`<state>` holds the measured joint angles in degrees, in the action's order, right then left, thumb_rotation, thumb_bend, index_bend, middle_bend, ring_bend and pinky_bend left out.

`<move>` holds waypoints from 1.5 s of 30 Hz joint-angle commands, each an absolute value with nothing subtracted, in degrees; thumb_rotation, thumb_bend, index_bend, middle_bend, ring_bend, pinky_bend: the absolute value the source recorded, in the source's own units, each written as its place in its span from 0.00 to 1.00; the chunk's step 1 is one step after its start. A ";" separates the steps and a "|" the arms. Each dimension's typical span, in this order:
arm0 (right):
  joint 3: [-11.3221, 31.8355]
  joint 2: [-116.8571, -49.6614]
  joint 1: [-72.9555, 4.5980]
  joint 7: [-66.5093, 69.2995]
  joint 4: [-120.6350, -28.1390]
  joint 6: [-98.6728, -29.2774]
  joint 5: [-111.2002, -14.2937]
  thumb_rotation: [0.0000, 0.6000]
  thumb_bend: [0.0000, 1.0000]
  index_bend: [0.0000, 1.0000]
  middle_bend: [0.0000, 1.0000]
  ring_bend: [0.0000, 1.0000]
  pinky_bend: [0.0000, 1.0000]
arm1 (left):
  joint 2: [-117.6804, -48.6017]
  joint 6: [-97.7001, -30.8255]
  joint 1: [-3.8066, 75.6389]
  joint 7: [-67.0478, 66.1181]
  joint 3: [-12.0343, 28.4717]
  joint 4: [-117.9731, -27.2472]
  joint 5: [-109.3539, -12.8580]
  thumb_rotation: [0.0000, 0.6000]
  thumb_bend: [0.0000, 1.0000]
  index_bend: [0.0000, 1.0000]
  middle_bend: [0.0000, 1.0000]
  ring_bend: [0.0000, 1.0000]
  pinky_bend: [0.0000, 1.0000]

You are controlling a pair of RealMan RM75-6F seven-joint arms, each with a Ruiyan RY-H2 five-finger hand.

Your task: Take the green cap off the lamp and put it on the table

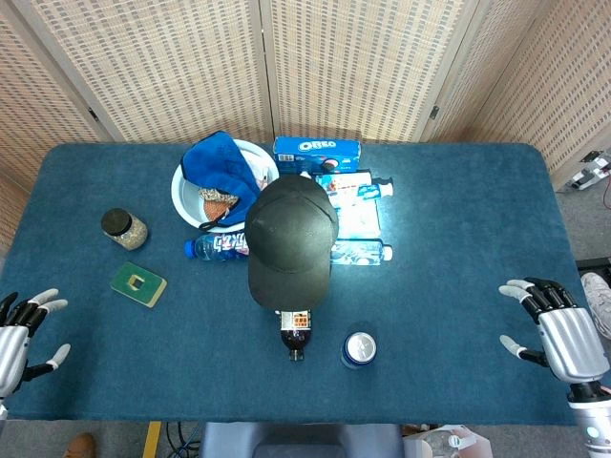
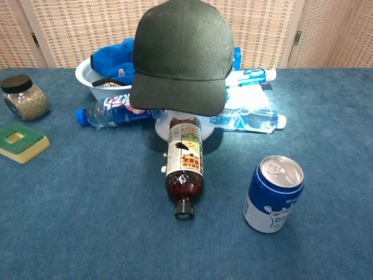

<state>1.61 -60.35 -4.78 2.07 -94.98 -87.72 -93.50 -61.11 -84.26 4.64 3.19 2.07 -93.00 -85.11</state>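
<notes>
- The green cap (image 1: 291, 239) is seen at the centre of the head view, still set over the lamp (image 2: 175, 125), whose white base shows under the brim in the chest view.
- The left hand (image 1: 19, 334) is held at the lower left edge, fingers spread and released, grasping nothing.
- The right hand (image 1: 558, 329) is held at the lower right, fingers likewise apart and empty.
- A dark bottle (image 2: 185, 166) is laid just below the cap, with a blue can (image 2: 274, 193) near it to the right.
- A jar (image 1: 124, 229) and a green sponge (image 1: 138, 284) are placed at the left of the table (image 1: 458, 286).
</notes>
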 commanded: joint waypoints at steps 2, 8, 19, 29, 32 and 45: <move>1.73 -60.37 -4.95 1.83 -95.09 -87.59 -93.52 1.00 0.01 0.29 0.27 0.18 0.22 | -61.30 -83.99 4.75 3.24 2.10 -92.77 -84.94 1.00 0.23 0.26 0.17 0.16 0.00; 1.91 -60.23 -5.39 1.28 -95.50 -87.26 -93.78 1.00 0.01 0.29 0.27 0.18 0.21 | -61.57 -83.67 4.85 3.36 2.09 -92.42 -84.75 1.00 0.23 0.26 0.17 0.16 0.00; 2.78 -58.24 -10.13 -2.84 -99.55 -83.03 -98.11 1.00 0.01 0.29 0.27 0.18 0.17 | -61.76 -83.79 4.80 3.37 1.92 -92.51 -85.07 1.00 0.23 0.26 0.17 0.16 0.00; 5.88 -59.78 -17.79 -9.96 -103.75 -75.86 -100.46 1.00 0.01 0.29 0.26 0.16 0.14 | -61.36 -84.42 4.29 3.09 1.70 -93.03 -85.16 1.00 0.23 0.26 0.17 0.16 0.00; 6.91 -61.45 -19.80 -12.69 -104.13 -74.30 -100.68 1.00 0.01 0.29 0.25 0.14 0.12 | -61.17 -84.61 4.10 3.01 1.73 -93.15 -84.95 1.00 0.23 0.26 0.17 0.16 0.00; 8.64 -70.91 -25.96 -21.25 -103.08 -69.91 -100.38 1.00 0.00 0.09 0.12 0.01 0.00 | -60.80 -84.26 4.37 2.19 1.89 -93.87 -84.96 1.00 0.23 0.26 0.17 0.16 0.00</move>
